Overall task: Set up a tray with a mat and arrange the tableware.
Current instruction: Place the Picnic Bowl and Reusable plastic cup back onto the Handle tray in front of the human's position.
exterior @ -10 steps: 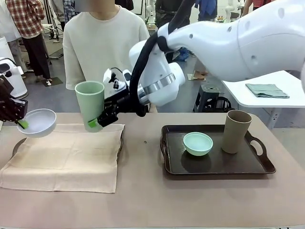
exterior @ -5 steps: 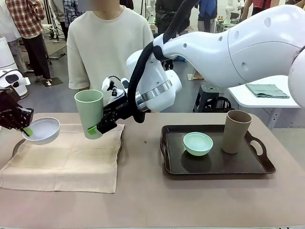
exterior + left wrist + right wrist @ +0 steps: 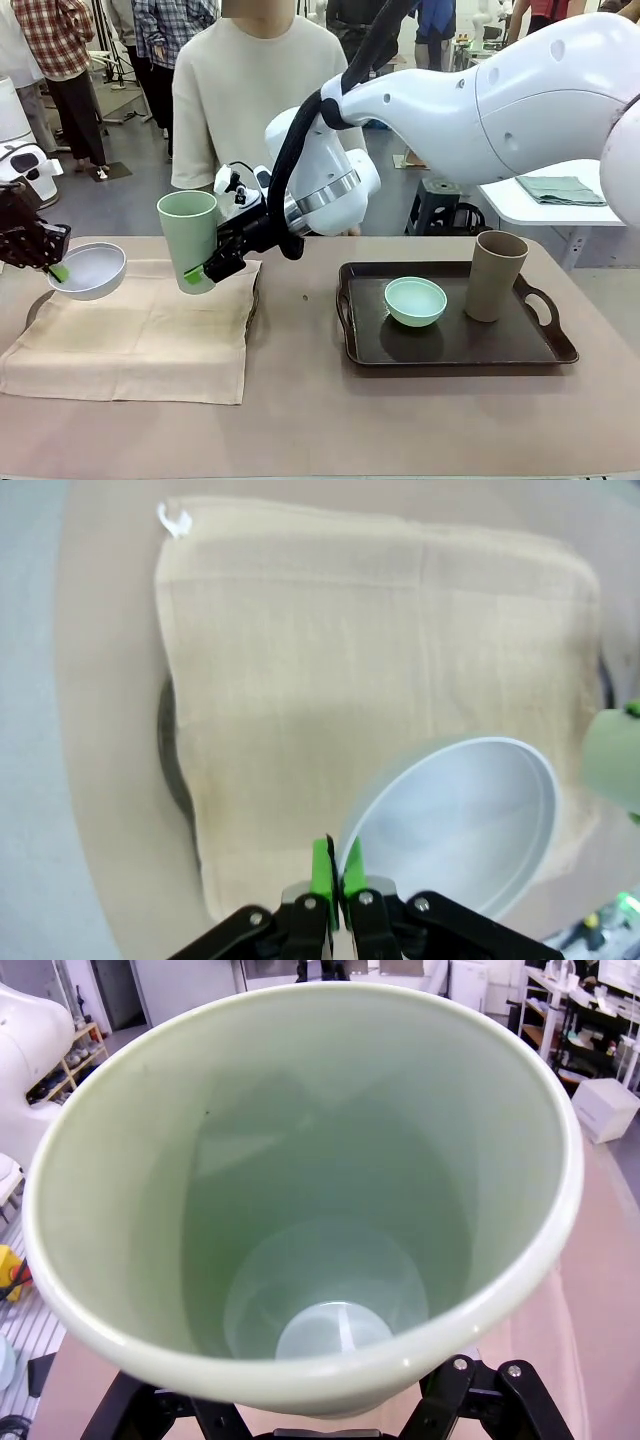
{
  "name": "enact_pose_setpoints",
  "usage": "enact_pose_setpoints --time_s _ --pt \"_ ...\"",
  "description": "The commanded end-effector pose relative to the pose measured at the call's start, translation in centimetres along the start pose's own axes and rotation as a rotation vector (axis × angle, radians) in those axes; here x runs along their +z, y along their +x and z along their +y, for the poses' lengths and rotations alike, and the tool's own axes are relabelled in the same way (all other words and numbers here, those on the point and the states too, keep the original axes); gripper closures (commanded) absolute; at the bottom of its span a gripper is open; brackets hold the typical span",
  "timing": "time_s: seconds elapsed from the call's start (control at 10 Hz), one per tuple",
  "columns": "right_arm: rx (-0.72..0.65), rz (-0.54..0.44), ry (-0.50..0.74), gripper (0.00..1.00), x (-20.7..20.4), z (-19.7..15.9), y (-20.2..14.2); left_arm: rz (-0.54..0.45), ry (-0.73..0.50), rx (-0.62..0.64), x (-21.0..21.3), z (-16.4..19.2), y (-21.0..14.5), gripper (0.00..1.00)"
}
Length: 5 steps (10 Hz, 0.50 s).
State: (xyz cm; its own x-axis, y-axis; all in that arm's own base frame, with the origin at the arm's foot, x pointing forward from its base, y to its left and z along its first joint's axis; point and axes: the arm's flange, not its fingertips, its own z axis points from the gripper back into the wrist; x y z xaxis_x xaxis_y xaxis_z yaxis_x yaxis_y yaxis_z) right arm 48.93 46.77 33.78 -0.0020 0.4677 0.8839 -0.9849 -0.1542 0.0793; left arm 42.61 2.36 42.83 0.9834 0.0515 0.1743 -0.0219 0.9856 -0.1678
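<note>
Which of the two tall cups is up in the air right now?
The pale green cup, gripped near its base by the right pincer above the beige mat. The taupe-brown cup stands untouched on the dark tray.

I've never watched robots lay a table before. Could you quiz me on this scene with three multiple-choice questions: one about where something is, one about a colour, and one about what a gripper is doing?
1. Where is the mint green bowl?
A) on a cloth
B) on the dark tray
C) in a person's hand

2. What colour is the cup in the right gripper?
A) pale green
B) red
C) black

3. How is the left gripper?
A) wide open, holding nothing
B) shut on a spoon
C) shut on the white bowl at its rim

Answers:
1. B, it sits on the tray beside a taupe cup.
2. A, its wall is pale green inside and out.
3. C, the left wrist view shows it pinching the rim.
</note>
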Motion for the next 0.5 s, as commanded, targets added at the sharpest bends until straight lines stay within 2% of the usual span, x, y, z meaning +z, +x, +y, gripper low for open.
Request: enact_pose_setpoints --time_s 0.0,0.4 --pt "0.002 -0.04 0.016 0.19 -1.5 -1.4 -1.8 -0.033 -0.037 -0.016 -3.2 1.1 1.9 0.96" --pt "0.017 0.021 0.028 0.19 -3.9 -2.3 -4.2 0.003 0.012 -0.029 -6.8 0.1 3.1 0.96"
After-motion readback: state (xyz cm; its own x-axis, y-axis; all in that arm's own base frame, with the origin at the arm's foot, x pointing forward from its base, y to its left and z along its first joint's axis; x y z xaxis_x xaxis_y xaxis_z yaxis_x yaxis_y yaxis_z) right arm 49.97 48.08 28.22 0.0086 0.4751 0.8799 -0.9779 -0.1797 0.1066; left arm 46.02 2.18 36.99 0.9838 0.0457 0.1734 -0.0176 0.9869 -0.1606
